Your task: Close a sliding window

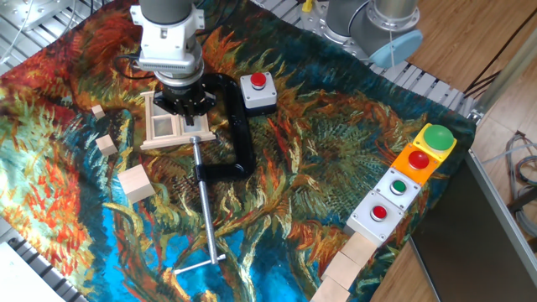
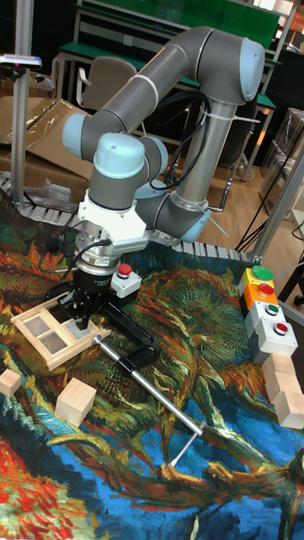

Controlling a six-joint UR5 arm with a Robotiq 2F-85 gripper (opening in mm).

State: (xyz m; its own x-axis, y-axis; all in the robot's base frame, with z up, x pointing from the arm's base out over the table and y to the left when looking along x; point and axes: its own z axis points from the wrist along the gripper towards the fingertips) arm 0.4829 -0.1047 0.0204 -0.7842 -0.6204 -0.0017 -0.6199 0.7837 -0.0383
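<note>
The sliding window (image 1: pixel 164 127) is a small pale wooden frame lying flat on the patterned cloth at the left of the fixed view. In the tall fixed view the window (image 2: pixel 46 332) lies at the left, its panes showing. My gripper (image 1: pixel 190 117) points straight down over the window's right end, beside the black clamp. Its dark fingers come together at the tip, and the gripper (image 2: pixel 84 323) appears shut with nothing held, its tip at the frame's right part. The gripper body hides part of that end.
A black C-clamp (image 1: pixel 238 138) with a long metal rod (image 1: pixel 207 207) lies just right of the window. A grey red-button box (image 1: pixel 258 92) sits behind it. Wooden cubes (image 1: pixel 137 184) lie front left. More button boxes (image 1: pixel 413 172) and stacked blocks (image 1: pixel 348 264) stand at right.
</note>
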